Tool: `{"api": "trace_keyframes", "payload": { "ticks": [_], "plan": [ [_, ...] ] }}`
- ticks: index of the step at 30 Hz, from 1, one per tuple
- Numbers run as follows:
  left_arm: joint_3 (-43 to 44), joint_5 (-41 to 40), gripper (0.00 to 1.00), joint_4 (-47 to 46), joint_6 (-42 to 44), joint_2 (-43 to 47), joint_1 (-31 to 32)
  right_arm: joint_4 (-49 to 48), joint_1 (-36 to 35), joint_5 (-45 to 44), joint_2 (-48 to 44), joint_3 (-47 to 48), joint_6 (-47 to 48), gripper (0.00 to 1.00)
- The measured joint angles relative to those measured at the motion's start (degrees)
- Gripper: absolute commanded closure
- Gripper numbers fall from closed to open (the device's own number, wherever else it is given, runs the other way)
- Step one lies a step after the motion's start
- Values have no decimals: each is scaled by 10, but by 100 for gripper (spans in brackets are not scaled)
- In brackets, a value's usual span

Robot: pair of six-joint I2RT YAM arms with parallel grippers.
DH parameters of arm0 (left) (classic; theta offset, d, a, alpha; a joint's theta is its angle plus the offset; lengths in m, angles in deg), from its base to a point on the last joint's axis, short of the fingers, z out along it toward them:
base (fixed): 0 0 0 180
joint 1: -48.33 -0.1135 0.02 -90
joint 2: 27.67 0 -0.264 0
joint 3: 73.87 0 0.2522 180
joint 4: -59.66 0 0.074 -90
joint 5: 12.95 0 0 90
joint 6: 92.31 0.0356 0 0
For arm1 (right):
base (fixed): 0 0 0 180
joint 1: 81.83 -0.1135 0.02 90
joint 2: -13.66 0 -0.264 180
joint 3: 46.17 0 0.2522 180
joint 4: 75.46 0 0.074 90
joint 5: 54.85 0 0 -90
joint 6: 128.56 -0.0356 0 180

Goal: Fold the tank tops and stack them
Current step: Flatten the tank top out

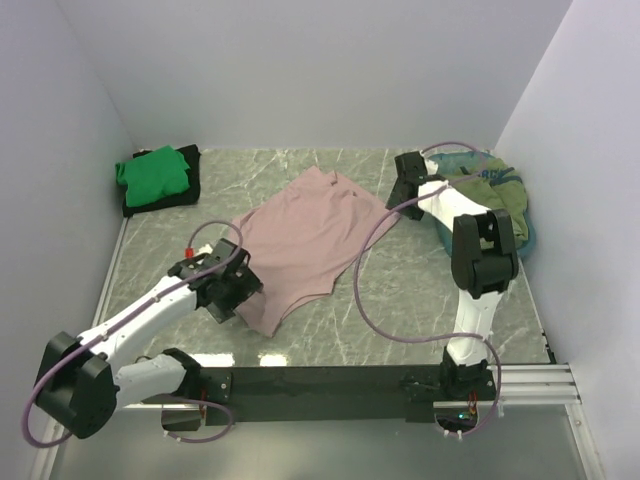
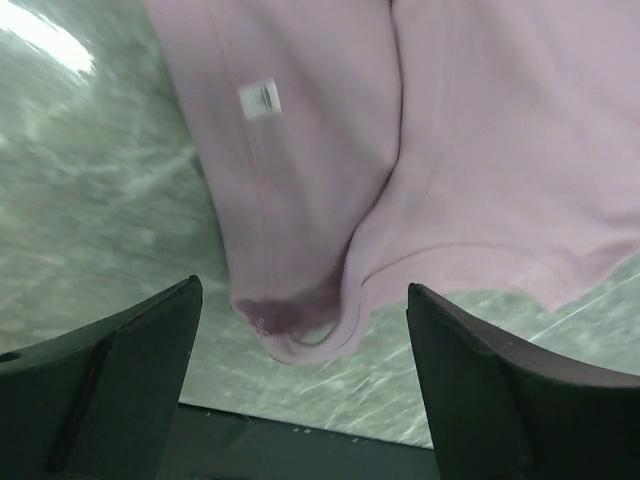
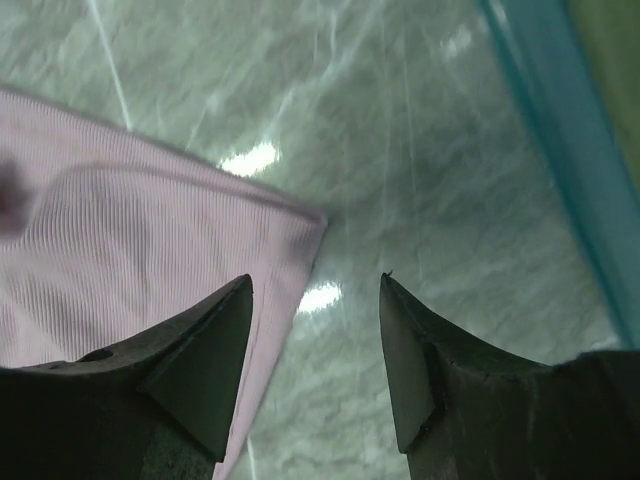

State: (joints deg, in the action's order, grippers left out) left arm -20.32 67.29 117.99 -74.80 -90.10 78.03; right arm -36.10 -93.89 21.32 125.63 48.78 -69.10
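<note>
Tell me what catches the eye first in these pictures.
The dusty pink tank top lies spread flat on the marble table, with the open left gripper over its near end and the open right gripper over its far-right corner. A folded bright green tank top sits on a black tank top at the far left.

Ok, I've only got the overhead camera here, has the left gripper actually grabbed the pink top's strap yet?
Observer: No. In the left wrist view the left gripper is open, and the pink top's strap loop lies ungripped between its fingers.
Operator: And the right one?
Observer: Also open. The right gripper hangs at a corner of that top, with the cloth's edge and bare table between its fingertips.
Operator: Anything close on its right?
Observer: The teal basket shows its rim along that view's right edge, apart from the cloth.
</note>
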Motion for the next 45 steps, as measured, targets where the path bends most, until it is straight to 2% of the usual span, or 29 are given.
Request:
{"api": "trace_keyframes", "payload": {
  "ticks": [9, 20, 26, 27, 28, 31, 41, 45],
  "plan": [
    [-4, 35, 4, -32, 1, -63, 69, 43, 5, -14, 71, 102, 9, 41],
    [-12, 45, 11, -38, 8, -84, 85, 59, 5, -14, 72, 104, 26, 45],
    [-19, 47, 11, -20, 9, -49, 104, 60, 5, -11, 72, 98, 31, 49],
    [-24, 49, 12, -17, 8, -40, 105, 61, 5, -10, 72, 98, 32, 49],
    [-31, 51, 18, -15, 7, -28, 106, 61, 5, -10, 72, 98, 32, 51],
    [-50, 57, 27, -2, -2, -5, 108, 62, 5, -7, 73, 98, 33, 52],
    [-56, 61, 31, -22, -18, -62, 132, 63, 4, 0, 74, 91, 37, 51],
    [-56, 60, 41, -38, -26, -82, 132, 63, 4, 0, 74, 80, 40, 50]
  ]
}}
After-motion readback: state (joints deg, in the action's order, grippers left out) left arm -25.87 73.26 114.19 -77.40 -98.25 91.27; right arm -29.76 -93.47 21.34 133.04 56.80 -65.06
